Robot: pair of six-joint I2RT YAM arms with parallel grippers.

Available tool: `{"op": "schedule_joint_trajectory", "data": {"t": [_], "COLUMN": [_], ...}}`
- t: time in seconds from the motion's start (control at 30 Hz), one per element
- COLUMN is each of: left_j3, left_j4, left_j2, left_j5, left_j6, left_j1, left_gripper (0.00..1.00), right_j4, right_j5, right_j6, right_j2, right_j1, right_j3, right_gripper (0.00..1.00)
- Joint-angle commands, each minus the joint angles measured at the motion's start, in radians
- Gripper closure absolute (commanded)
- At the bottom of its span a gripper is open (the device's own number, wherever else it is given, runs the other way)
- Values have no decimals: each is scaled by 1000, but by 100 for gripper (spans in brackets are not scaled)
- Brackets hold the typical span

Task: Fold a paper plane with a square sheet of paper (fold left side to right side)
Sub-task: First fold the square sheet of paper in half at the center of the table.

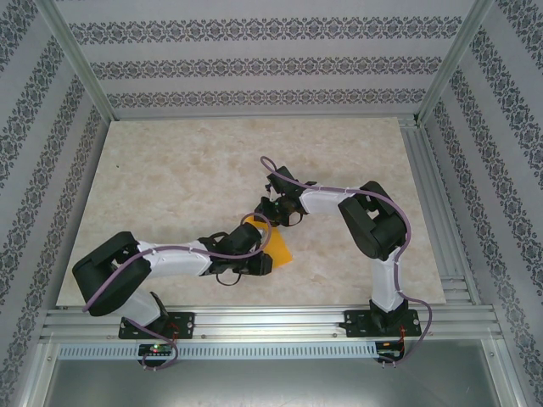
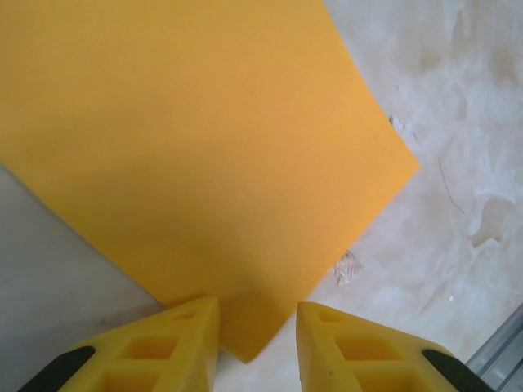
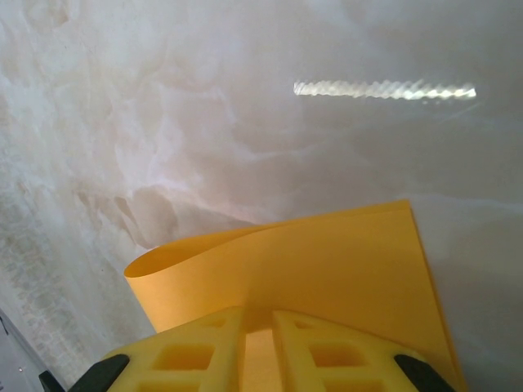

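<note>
My right hand pinches the thin orange-yellow square sheet of paper, curling its edge up to fold. My left hand is half open around its corner and grips nothing, maybe to steady it.

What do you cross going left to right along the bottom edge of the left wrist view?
yellow finger → near corner of the paper sheet → second yellow finger → metal rail

Looking down from overhead onto the pale marbled worktop; peering closely from each wrist, sharing the thin orange-yellow paper sheet.
</note>
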Motion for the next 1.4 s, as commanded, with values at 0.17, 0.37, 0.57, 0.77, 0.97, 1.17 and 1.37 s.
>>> {"op": "schedule_joint_trajectory", "data": {"t": [0.17,0.37,0.57,0.77,0.97,1.17,1.37], "left_j3": [-31,-32,47,3,17,20,30], "left_j4": [-117,-145,-283,-261,-125,41,131], "left_j2": [-22,-87,-224,-350,-255,-115,10], "left_j5": [85,61,18,111,223,297,325], "left_j6": [-38,-37,17,29,57,25,4], "left_j1": [-52,-52,5,237,318,316,296], "left_gripper": [68,68,66,65,66,68,69], "right_j4": [-32,-20,9,-1,-6,-5,-11], "right_j5": [109,101,82,87,88,86,84], "right_j6": [-18,-19,-19,-24,-25,-23,-25], "right_j2": [55,51,29,35,36,39,40], "right_j1": [-2,-4,-4,-5,-5,-4,-4], "right_j3": [-15,-16,-9,-5,-12,-9,-7], "right_gripper": [81,81,81,81,81,80,80]}}
